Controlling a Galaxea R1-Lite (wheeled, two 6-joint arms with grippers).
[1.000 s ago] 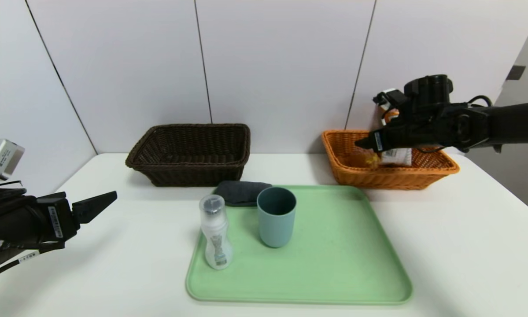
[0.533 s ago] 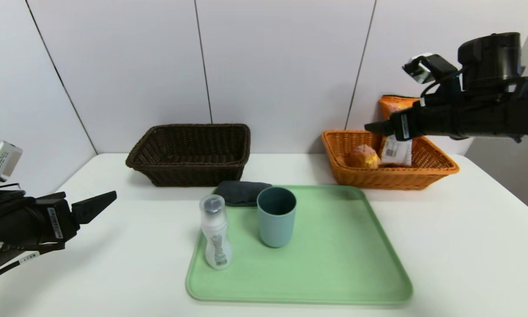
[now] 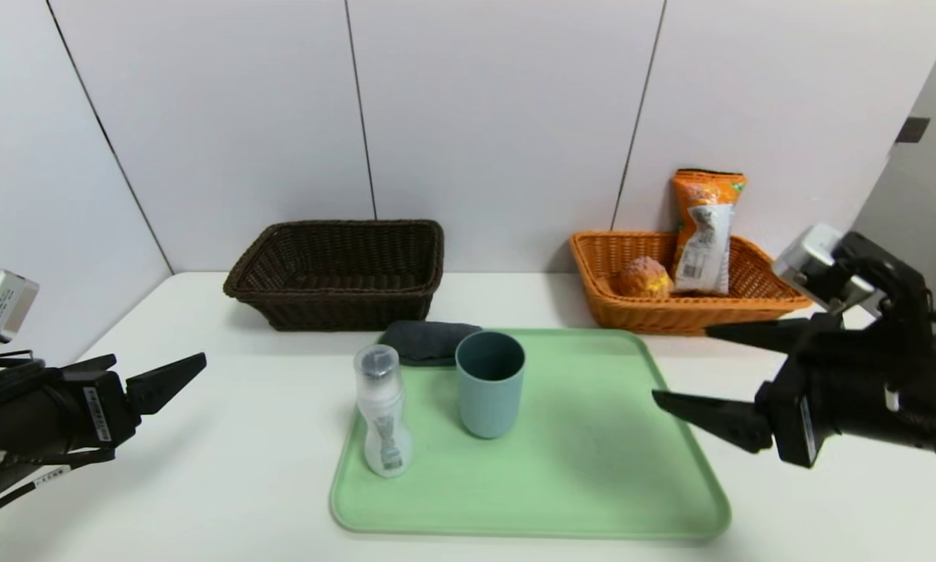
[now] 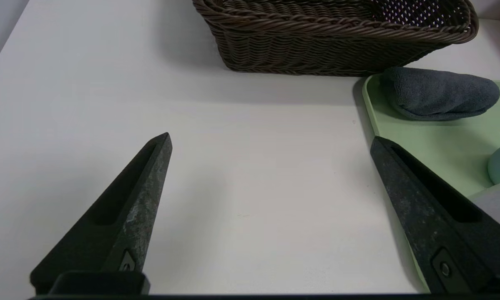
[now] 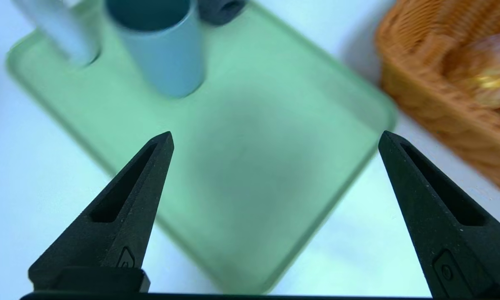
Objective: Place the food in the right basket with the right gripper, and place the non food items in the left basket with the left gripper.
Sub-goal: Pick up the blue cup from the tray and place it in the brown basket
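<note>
the right gripper (image 3: 706, 367) has come back from over the orange-tan basket (image 3: 780, 300) and now hangs low at the right edge of the green tray (image 3: 592, 468), its jaws spread wide and holding nothing. with the arm gone, the bun (image 3: 644, 277) and the snack packet (image 3: 704, 232) show clearly inside that basket, the packet standing against the wall, so the food part looks finished. the bottle (image 3: 381, 421), the teal cup (image 3: 489, 383) and the grey cloth (image 3: 427, 341) are on the tray, and the dark brown basket (image 3: 339, 269) is empty. the left gripper (image 3: 155, 367) waits over the desk at the left, jaws released too; its turn comes later, i think.
</note>
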